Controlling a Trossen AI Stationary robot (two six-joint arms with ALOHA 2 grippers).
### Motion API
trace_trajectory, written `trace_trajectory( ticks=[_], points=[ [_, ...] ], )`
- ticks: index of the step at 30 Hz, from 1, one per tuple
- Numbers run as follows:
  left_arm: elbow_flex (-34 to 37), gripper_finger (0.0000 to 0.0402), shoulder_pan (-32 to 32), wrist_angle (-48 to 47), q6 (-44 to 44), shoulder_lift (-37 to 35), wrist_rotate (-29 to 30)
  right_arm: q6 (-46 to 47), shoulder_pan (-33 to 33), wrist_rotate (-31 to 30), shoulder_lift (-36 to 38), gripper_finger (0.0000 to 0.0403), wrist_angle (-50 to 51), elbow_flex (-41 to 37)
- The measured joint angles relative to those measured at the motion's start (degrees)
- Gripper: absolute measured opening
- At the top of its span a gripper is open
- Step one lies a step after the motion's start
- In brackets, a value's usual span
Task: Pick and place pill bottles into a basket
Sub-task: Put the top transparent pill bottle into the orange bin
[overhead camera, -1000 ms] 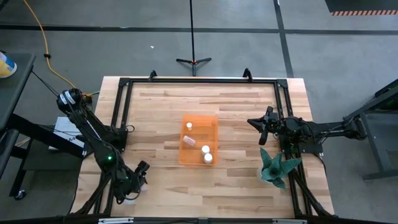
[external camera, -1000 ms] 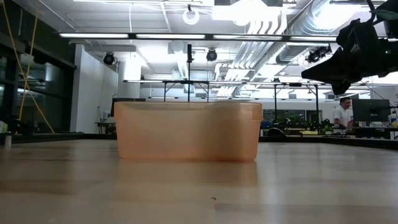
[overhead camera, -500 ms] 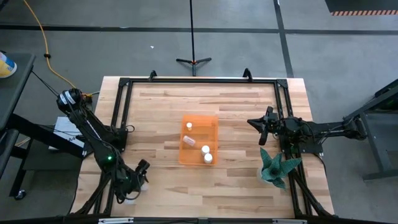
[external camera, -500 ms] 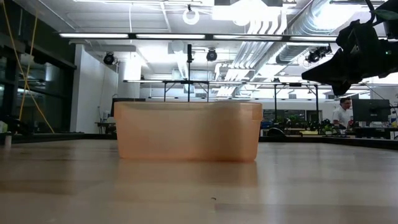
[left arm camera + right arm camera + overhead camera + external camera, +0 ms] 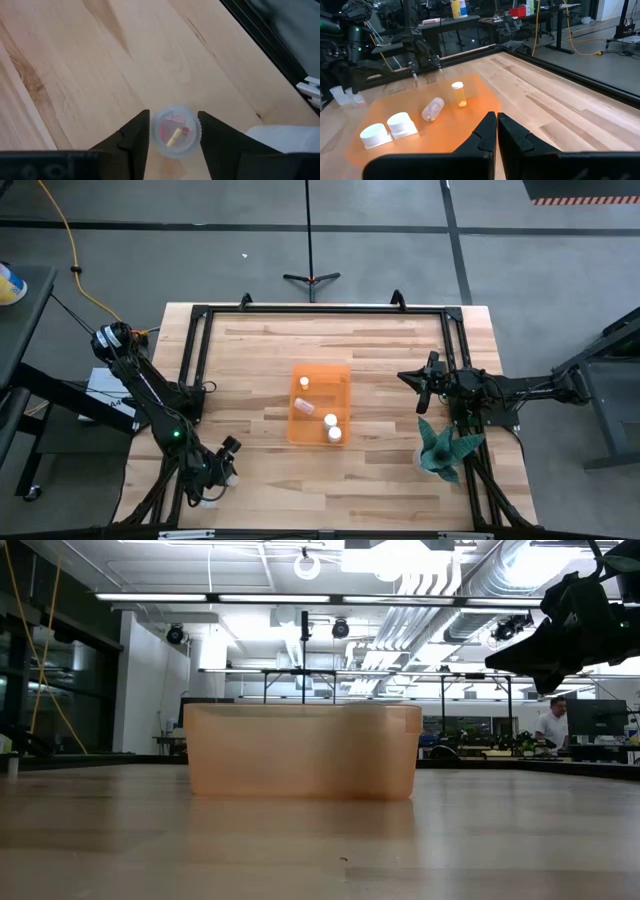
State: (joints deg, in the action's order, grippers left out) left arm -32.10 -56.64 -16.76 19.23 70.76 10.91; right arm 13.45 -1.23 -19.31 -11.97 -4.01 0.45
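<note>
Gripping a pill bottle [image 5: 174, 132] — left hand [image 5: 174, 131], near table corner.

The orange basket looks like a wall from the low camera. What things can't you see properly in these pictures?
- Low view: the basket has a cloudy wall that hides the pill bottles inside.
- Left wrist view: the bottle between the left gripper fingers shows only from above; contact can't be judged.
- High view: the bottles' contents are too small to see.
- Low view: the right gripper arm is cut off by the edge.
</note>
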Motion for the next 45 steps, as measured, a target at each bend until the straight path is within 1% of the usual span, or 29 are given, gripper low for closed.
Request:
trace_trajectory(
  ticks=[5,9,12,15,18,20,22,23,26,30,33,35,37,40,45],
  points=[
    [-0.56,0.0172,0.02,-0.99,-3.11,-0.41,0.28,-0.08,0.0,-0.01,0.0,0.0007,0.04,0.0],
    [-3.78,0.018,0.04,-2.18,-6.22,-1.76,3.23,-0.87,0.0,-0.07,0.0,0.0007,0.03,0.0],
    [-6.61,0.0189,0.5,-6.26,-8.31,-2.81,6.72,-0.44,0.0,-0.11,0.0,0.0007,-0.15,0.0],
    [-9.08,0.0183,3.8,-9.0,-12.3,-3.5,8.91,-0.11,0.0,-0.16,0.0,0.0007,-0.46,0.0],
    [-10.54,0.0172,9.22,-9.56,-17.89,-3.65,9.12,-0.03,0.0,-0.68,0.0,0.0007,-0.54,0.0],
    [-11.4,0.0172,13.61,-9.66,-22.21,-3.69,8.35,0.02,0.0,-2.07,0.0,0.0007,-0.65,0.0],
    [-12.39,0.0174,18.13,-10.21,-26.17,-3.67,7.04,0.02,0.0,-3.75,0.0,0.0007,-0.77,0.0],
    [-13.2,0.0177,20.46,-10.42,-28.15,-3.67,5.35,0.02,0.0,-4.62,0.0,0.0007,-0.81,0.0],
    [-16.36,0.0188,26.7,-9.81,-34.89,-3.67,-1.63,0.02,0.0,-6.13,0.0,0.0007,-0.9,0.0],
    [-19.56,0.0182,34.78,-8.42,-41.8,-3.14,-11.37,-0.63,0.0,-6.29,-0.02,0.0007,-1.48,0.02],
    [-20.24,0.0175,39.81,-5.09,-45.91,-2.2,-19.17,-3.16,0.0,-6.29,0.02,0.0007,-4.42,0.53],
    [-20.24,0.0177,42.73,-3.91,-48.38,-0.95,-22.53,-5.03,0.0,-5.86,-0.04,0.0007,-5.26,1.61],
    [-20.24,0.0184,45.33,-3.15,-49.57,1.02,-23.71,-6.98,0.0,-5.88,0.04,0.0007,-6.07,2.41],
    [-20.2,0.0193,48.52,-3.16,-51.08,4.39,-23.71,-9.51,0.0,-5.86,0.01,0.0007,-6.44,2.71],
    [-20.2,0.0183,52.41,-2.63,-52.1,9.96,-23.93,-11.4,0.0,-5.87,-0.02,0.0007,-5.76,2.71]
  ],
)
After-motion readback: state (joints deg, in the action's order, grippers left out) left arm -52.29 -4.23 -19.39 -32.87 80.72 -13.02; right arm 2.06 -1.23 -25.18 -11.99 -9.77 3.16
